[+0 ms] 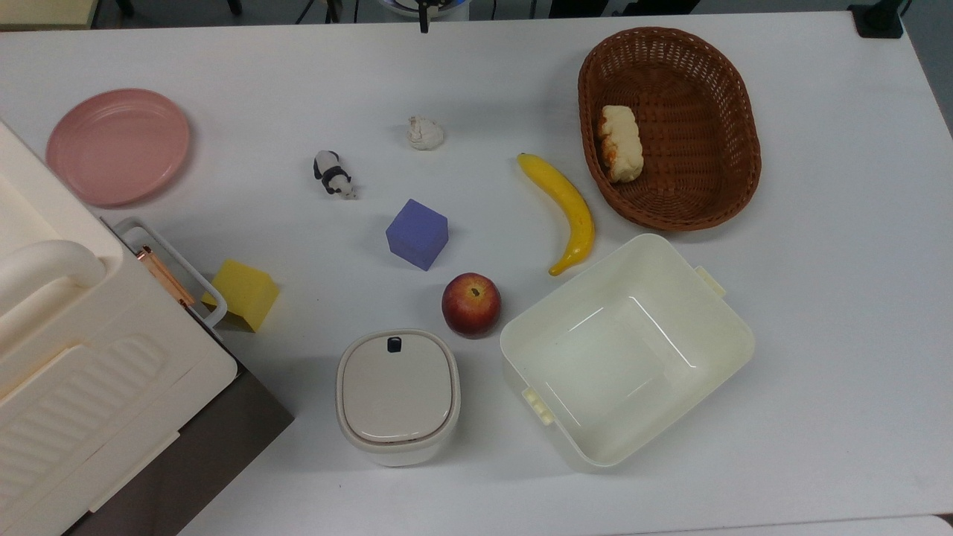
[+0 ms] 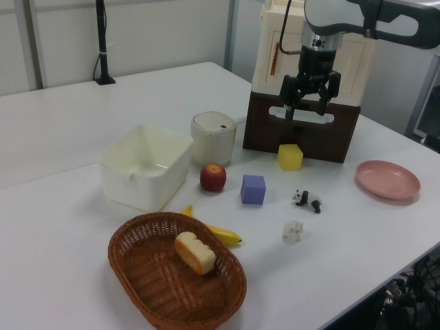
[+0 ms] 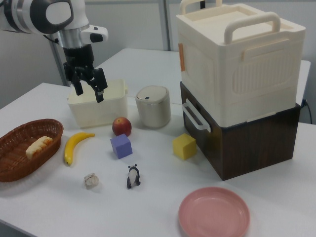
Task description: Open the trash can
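Nearest us in the top view, the trash can [image 1: 397,397] stands on the white counter [image 1: 819,335] with its beige lid flat and closed and the dark push button [image 1: 394,344] at the lid's far edge. An apple [image 1: 471,304] sits just beside it, and the open cream tub [image 1: 627,348] lies to the top view's right. Farther off, the gripper [image 3: 90,88] hangs well above the counter, jaws apart and holding nothing, well clear of the can. We judge that nothing is done yet: the approach, the press on the button and the lid's opening all remain.
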Tool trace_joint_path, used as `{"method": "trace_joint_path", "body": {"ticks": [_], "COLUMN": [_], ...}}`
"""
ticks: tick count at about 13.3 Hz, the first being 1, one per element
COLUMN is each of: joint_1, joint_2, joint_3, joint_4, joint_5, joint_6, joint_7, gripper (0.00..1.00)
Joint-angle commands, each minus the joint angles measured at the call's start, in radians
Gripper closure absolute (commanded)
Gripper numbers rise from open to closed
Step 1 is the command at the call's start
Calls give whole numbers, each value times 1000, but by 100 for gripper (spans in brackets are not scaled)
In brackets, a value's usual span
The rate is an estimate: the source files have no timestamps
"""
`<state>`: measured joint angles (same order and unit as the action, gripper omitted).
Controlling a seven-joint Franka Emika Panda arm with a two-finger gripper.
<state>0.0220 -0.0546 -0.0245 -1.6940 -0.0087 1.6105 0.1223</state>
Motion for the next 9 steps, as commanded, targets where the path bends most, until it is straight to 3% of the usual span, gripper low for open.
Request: {"method": "trace_joint_path", "body": {"ticks": [1, 9], "joint_1": [9, 4], "joint_2": [4, 2], "joint_3": [4, 0], "joint_4": [7, 10], "joint_5": [7, 9], "joint_6": [-18, -21], "joint_7": [-94, -93], "gripper": [0, 0]}}
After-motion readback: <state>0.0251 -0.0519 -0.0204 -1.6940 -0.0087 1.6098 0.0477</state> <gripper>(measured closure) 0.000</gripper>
